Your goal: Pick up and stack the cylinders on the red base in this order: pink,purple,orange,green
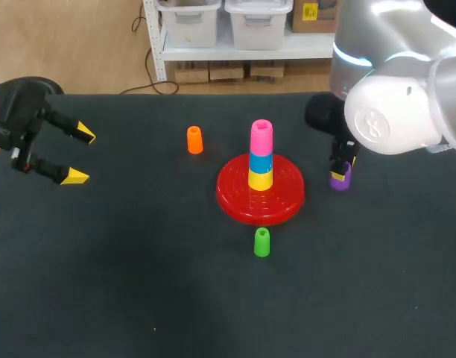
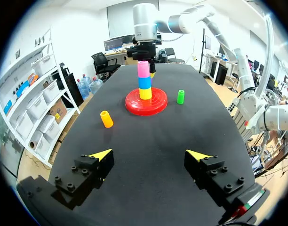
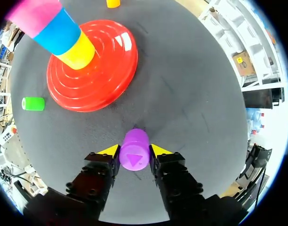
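Right jaws grip the purple cylinder (image 3: pixel 134 149) near the red base (image 3: pixel 94 70).

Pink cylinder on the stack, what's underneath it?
A blue cylinder sits directly under the pink cylinder, with a yellow cylinder under that, on the red base. Whether a peg runs inside the stack is hidden.
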Motion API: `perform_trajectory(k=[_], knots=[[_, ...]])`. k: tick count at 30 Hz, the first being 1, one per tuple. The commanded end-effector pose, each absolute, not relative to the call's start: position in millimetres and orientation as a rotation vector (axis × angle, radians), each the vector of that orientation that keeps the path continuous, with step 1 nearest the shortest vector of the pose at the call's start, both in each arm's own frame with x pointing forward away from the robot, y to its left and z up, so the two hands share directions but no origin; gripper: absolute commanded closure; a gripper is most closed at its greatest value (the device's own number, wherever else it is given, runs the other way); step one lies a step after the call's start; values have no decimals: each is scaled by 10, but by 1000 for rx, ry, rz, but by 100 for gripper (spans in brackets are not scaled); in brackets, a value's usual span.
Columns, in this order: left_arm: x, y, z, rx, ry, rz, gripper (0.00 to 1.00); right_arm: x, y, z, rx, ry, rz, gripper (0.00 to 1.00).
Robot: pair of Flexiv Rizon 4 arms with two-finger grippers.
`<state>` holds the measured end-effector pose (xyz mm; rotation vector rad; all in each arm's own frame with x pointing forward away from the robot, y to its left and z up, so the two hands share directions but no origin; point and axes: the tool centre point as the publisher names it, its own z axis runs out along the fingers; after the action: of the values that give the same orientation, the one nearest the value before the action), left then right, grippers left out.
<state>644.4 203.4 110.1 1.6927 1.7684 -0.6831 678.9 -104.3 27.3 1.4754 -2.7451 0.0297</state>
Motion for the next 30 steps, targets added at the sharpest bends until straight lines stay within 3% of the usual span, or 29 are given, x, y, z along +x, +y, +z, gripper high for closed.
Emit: perform_trajectory(k=[1,15,30], knots=[[6432,2040,1095,1691,1765,-680,0,6690,-1010,472,1486,-2767,62,100],[6432,2040,1095,1691,1765,-680,0,6679,-554,1548,1588,-2807,162,100],[6432,2040,1095,1691,1765,-680,0,6852,69,1865,1716,-2762,166,100]])
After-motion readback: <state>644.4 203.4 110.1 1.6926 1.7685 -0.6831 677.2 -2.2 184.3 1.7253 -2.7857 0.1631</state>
